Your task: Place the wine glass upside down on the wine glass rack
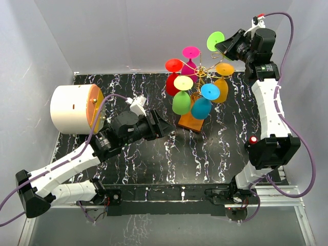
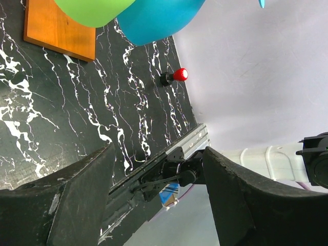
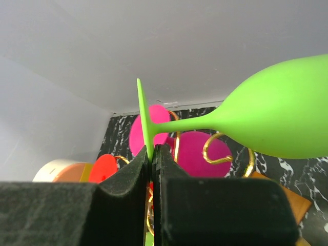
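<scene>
My right gripper (image 1: 230,46) is shut on the flat foot of a lime green wine glass (image 1: 216,41), held in the air above the back right of the wine glass rack (image 1: 203,72). In the right wrist view my gripper (image 3: 152,154) pinches the foot edge-on, and the glass (image 3: 282,120) lies sideways with its bowl to the right, above a gold scroll arm (image 3: 218,154). The rack stands on an orange-brown base (image 1: 190,122) and holds several coloured glasses upside down. My left gripper (image 1: 164,127) is open and empty, well above the table, left of the base (image 2: 56,31).
A white cylinder with an orange lid (image 1: 74,108) lies at the table's left. A red knob (image 2: 179,74) stands on the right side of the table (image 1: 252,139). Grey walls close in the back and sides. A hung blue glass (image 2: 154,20) is near my left gripper.
</scene>
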